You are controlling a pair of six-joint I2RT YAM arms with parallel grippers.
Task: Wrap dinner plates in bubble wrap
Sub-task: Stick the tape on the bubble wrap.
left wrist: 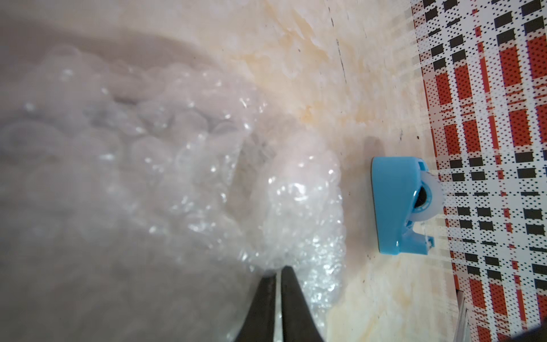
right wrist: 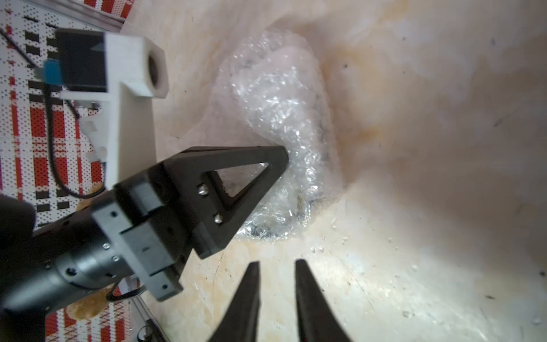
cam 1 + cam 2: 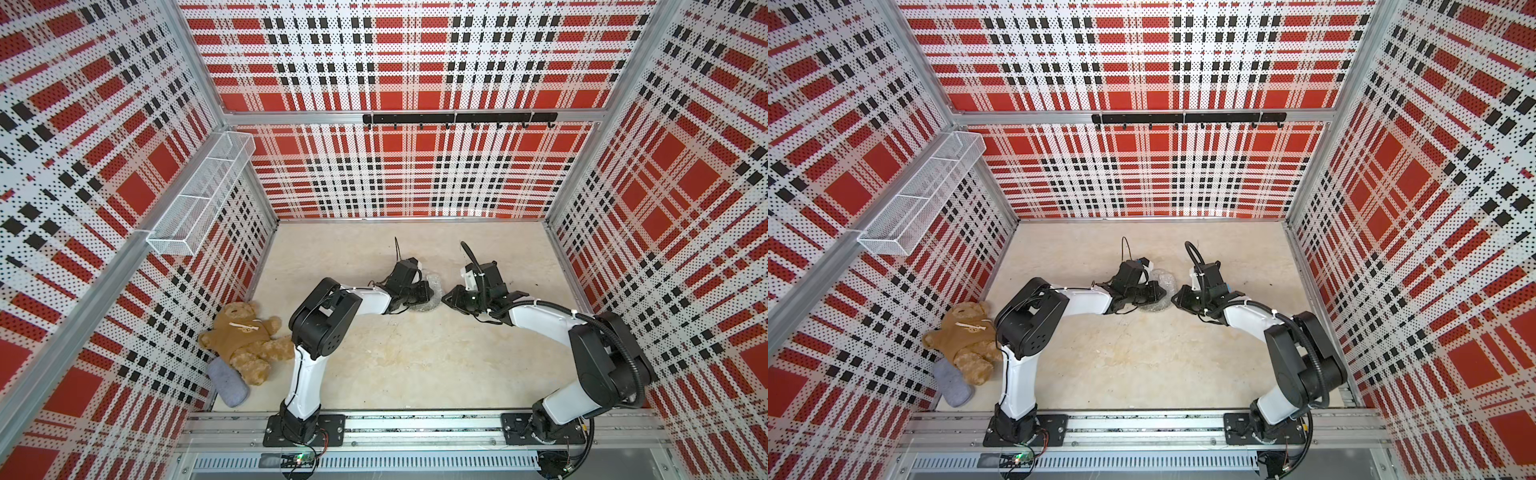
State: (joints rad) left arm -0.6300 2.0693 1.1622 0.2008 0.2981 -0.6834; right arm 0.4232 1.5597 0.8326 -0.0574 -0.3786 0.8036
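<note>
A crumpled bundle of bubble wrap (image 3: 432, 279) (image 3: 1162, 277) lies mid-table between my two arms. My left gripper (image 3: 426, 291) (image 3: 1156, 291) (image 1: 278, 271) is shut on a fold of the bubble wrap (image 1: 207, 177) at the bundle's edge. In the right wrist view its black fingers (image 2: 266, 160) press into the wrap (image 2: 278, 103). The dinner plate is hidden inside the bundle; only a dark curved edge (image 2: 325, 118) shows through the plastic. My right gripper (image 3: 446, 298) (image 3: 1177, 300) (image 2: 276, 263) hovers just right of the bundle, slightly open, with bare table between its fingers.
A blue tape dispenser (image 1: 399, 207) stands to the right of the bundle. A brown teddy bear (image 3: 245, 336) and a grey cloth (image 3: 227, 382) lie against the left wall. A wire basket (image 3: 199, 199) and a black hook rail (image 3: 457, 118) hang on the walls.
</note>
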